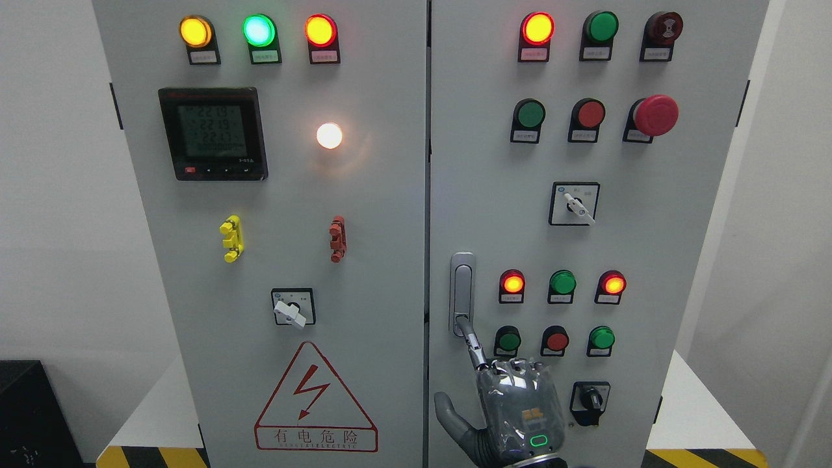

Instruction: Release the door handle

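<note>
The right robot hand (513, 416) holds nothing; one extended finger (473, 343) touches the lower end of the door handle (462, 294), others curled. Indicator lamps (563, 283) and pushbuttons (556, 339) crowd just right of it.

Door handle (462, 294) on right door's left edge; right hand (513, 409) just below, fingertip touching.

Right hand (513, 406) comes up from the bottom edge, right of centre, in front of the right door (650, 247). Index finger (473, 343) extended, tip touching the lower end of the handle (462, 292); other fingers curled, thumb out to the left. Handle sits flush and upright by the door's left edge. Both doors closed. Left door (273, 227): meter (213, 133) lit, warning triangle (315, 400) at the bottom.
</note>
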